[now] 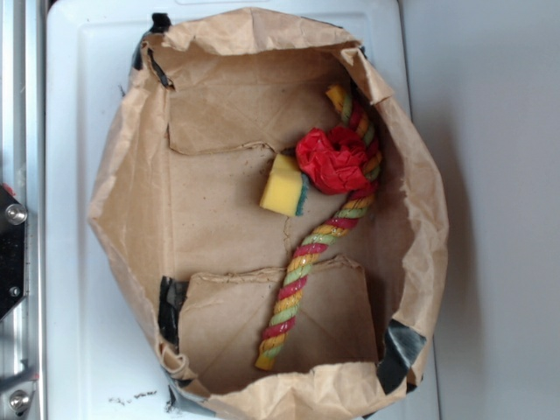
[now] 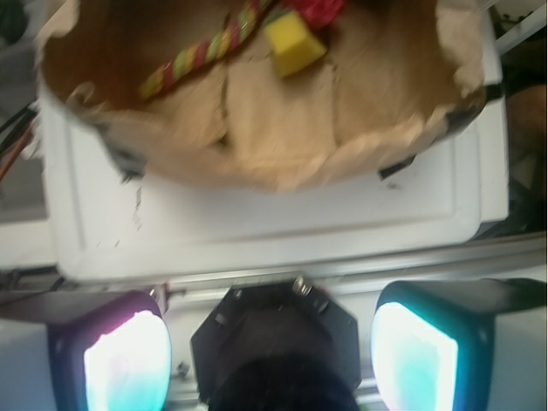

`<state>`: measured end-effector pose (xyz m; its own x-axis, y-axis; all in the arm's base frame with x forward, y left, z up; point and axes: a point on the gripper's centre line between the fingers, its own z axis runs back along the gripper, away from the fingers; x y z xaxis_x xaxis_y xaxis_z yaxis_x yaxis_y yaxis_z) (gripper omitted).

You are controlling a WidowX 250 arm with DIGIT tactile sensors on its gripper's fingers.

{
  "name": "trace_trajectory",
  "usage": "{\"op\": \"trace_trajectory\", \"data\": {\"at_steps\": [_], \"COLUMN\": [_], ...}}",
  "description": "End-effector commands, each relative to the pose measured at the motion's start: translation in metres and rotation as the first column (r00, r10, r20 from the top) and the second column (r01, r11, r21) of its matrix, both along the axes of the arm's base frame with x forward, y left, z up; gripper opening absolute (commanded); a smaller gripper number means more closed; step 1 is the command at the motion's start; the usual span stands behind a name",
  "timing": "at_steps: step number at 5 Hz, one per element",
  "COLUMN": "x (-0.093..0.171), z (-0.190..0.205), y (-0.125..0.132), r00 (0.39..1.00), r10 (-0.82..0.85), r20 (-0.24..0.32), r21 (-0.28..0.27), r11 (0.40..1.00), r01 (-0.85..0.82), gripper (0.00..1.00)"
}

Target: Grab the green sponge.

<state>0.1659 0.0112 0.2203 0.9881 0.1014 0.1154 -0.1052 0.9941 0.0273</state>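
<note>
Only the wrist view shows the gripper (image 2: 272, 342): its two glowing finger pads (image 2: 127, 364) stand wide apart at the bottom of the picture, holding nothing, outside the brown paper bag (image 2: 282, 154) and above the white tray's (image 2: 257, 231) near rim. The exterior view shows no gripper at all but gives the bag's whole inside from above. In it the green sponge (image 1: 284, 186) lies near the middle, yellow face up, touching the red ruffled ball (image 1: 332, 160), which rests on the twisted rope (image 1: 302, 276).
</note>
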Motion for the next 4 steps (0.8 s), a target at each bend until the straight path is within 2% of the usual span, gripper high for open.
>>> {"op": "trace_trajectory", "data": {"at_steps": [1,3,4], "x": [0.035,0.059,0.071], "z": [0.001,-0.020,-0.031], "y": [0.020,0.022,0.018], "r00": [0.997,0.992,0.983], "r10": [0.023,-0.054,-0.115], "r20": [0.076,0.117,0.144], "r21": [0.021,0.049,0.103], "r11": [0.999,0.998,0.990], "r01": [-0.025,0.048,0.101], "gripper": [1.00,1.00,1.00]}}
